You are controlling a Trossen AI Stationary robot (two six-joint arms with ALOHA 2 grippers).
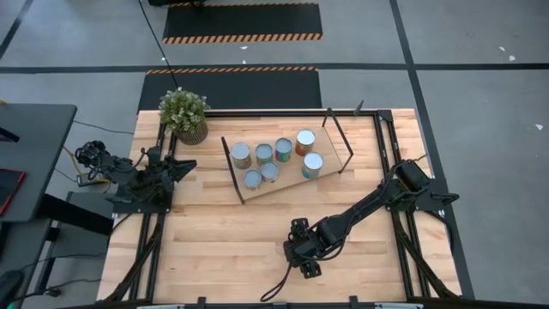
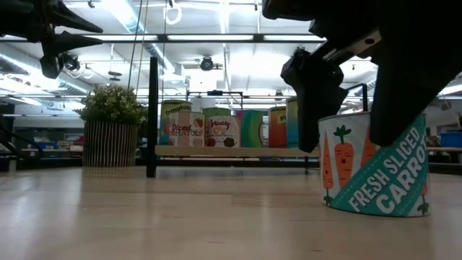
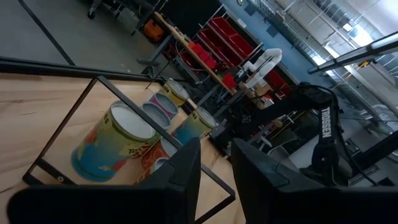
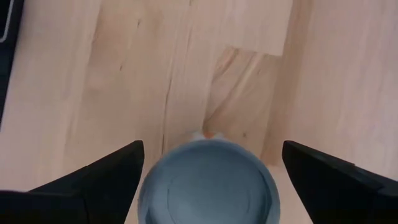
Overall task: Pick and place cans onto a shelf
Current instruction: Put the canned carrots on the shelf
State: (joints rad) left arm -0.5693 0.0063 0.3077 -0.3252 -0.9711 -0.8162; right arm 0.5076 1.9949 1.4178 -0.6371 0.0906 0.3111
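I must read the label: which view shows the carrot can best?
The low view: the carrot can stands close, label readable, under the open right tool. The right wrist view shows only its top; the high view hides it; the left wrist view misses it.

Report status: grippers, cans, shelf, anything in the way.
Right gripper open, straddling carrot can on table. Left gripper shut, parked beside shelf. Six cans shelved. No obstruction seen.

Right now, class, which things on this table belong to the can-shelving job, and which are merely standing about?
Belongs to the job:
carrot can between the open right pincer fingers, on the table
six shelved cans
shelf

Just there:
potted plant
left pincer, shut, waiting at the table's left edge
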